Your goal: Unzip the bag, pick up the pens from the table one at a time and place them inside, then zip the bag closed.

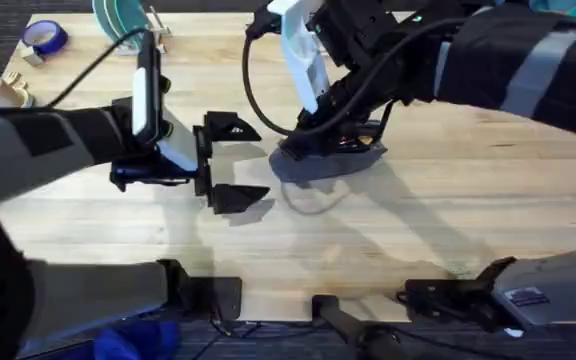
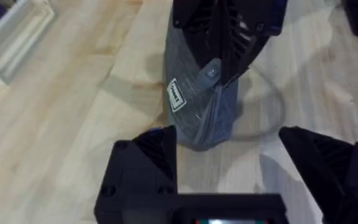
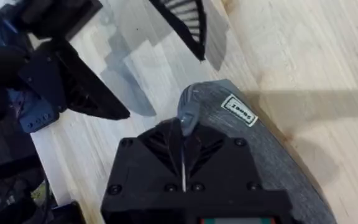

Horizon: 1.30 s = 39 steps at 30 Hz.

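At the upper left of the overhead frame sit a roll of blue tape (image 1: 43, 38) and a teal dish (image 1: 120, 20), clutter well apart from the work and touching nothing. Right of them, at centre-left, the left gripper (image 1: 223, 160) hovers over the table (image 1: 488, 200) with its jaws spread wide and nothing between them; it points toward the bag and stands just beside the bag's near end, likely placed to pin or steady the fabric while the zipper is worked. In the left wrist view the same open fingers (image 2: 145, 165) frame the bag (image 2: 201, 109), apart from it, so no hold has been made. At the middle of the overhead frame is the bag (image 1: 323, 160), its zipper end held up off the wood by the right gripper, its grey-blue body and a small white label (image 3: 239, 111) showing. Over it the right gripper (image 1: 343, 135) comes down from the upper right; in the right wrist view its fingers (image 3: 166, 149) are closed together at the zipper pull (image 3: 188, 112), seemingly pinching the tab, though how firm the grip is cannot be told. That suits the closing step: one claw drags the slider, the other waits to brace. I see no pens on the table, so they are probably inside already.
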Motion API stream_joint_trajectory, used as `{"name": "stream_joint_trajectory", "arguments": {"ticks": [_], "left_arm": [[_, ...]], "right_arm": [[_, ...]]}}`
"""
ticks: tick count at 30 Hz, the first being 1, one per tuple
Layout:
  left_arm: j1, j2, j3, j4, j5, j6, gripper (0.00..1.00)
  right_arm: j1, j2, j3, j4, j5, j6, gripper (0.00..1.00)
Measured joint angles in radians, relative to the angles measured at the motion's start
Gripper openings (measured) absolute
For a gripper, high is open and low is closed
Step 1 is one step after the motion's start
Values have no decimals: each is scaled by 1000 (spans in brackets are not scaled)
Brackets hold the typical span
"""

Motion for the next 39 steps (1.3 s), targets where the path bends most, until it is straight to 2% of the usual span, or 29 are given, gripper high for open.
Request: {"name": "stream_joint_trajectory", "arguments": {"ticks": [4, 12, 17, 26, 39], "left_arm": [[-5, 70, 0, 30, 28, -30, 995], [-5, 189, 0, 111, 94, -44, 995], [-17, 191, 0, 142, 110, -44, 996], [-73, 191, 0, 197, 126, -44, 996], [-89, 191, 0, 218, 139, -44, 995]], "right_arm": [[0, 0, 0, 0, 0, 0, 32], [0, 0, 0, 0, 0, 0, 32], [0, 0, 0, 0, 0, 0, 32], [0, 0, 0, 0, 0, 0, 32], [0, 0, 0, 0, 0, 0, 32]]}}
